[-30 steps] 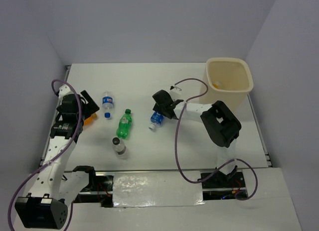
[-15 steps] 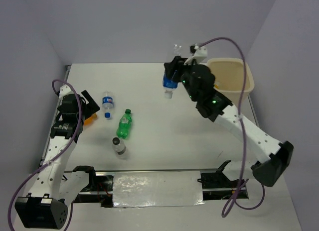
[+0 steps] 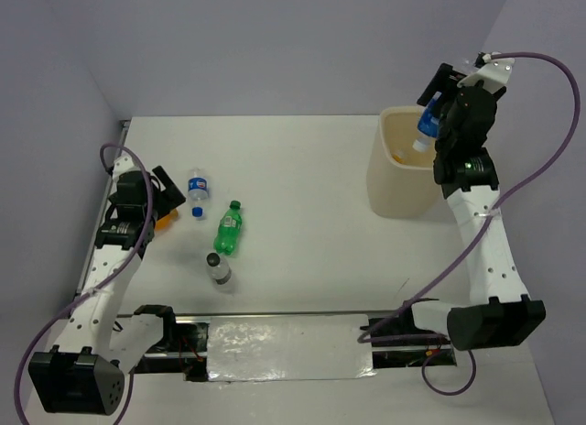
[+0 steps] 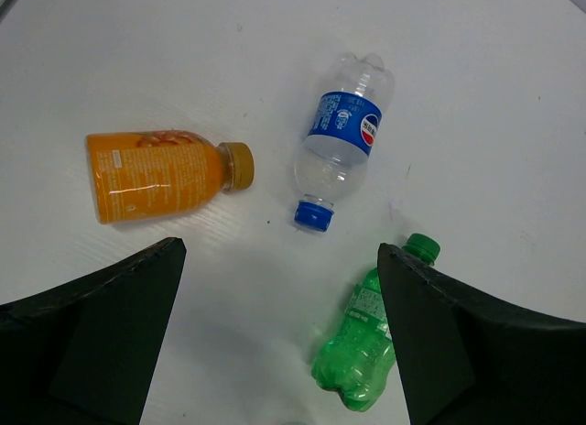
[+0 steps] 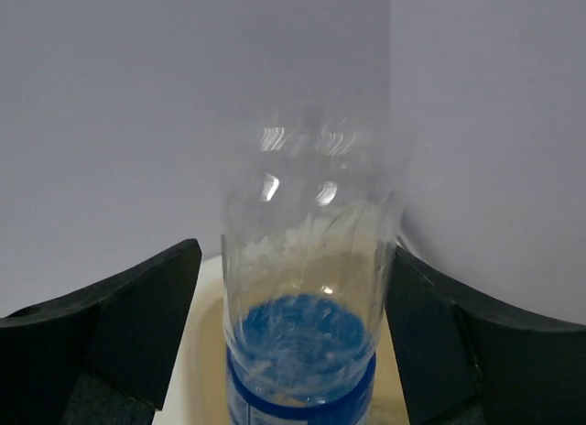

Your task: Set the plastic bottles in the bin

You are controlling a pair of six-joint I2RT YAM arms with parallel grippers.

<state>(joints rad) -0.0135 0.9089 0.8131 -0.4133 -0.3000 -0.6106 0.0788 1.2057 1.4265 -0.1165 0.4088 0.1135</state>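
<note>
Above the open mouth of the bin point(image 3: 403, 187), at the table's far right, a bottle point(image 3: 428, 123) (clear, blue label) is tilted, pale cap end lowest. Your right gripper point(image 3: 434, 116) is opening to let it go. The right wrist view shows only this bottle point(image 5: 309, 333) between the fingers point(image 5: 137, 329) with a strip of cream rim point(image 5: 209, 338) behind it; the overhead view adds a small yellowish item in the bin, too small to identify.

Your left gripper point(image 3: 163, 194) hovers at the table's left side, jaws apart and empty. Its wrist view shows the orange bottle point(image 4: 156, 173) lying whole, which the arm largely hides from above. Beside it lie the Pepsi bottle point(image 4: 341, 141) and the green bottle point(image 4: 366, 347). Only the overhead view shows the dark-capped bottle point(image 3: 219, 269), nearer the bases.
</note>
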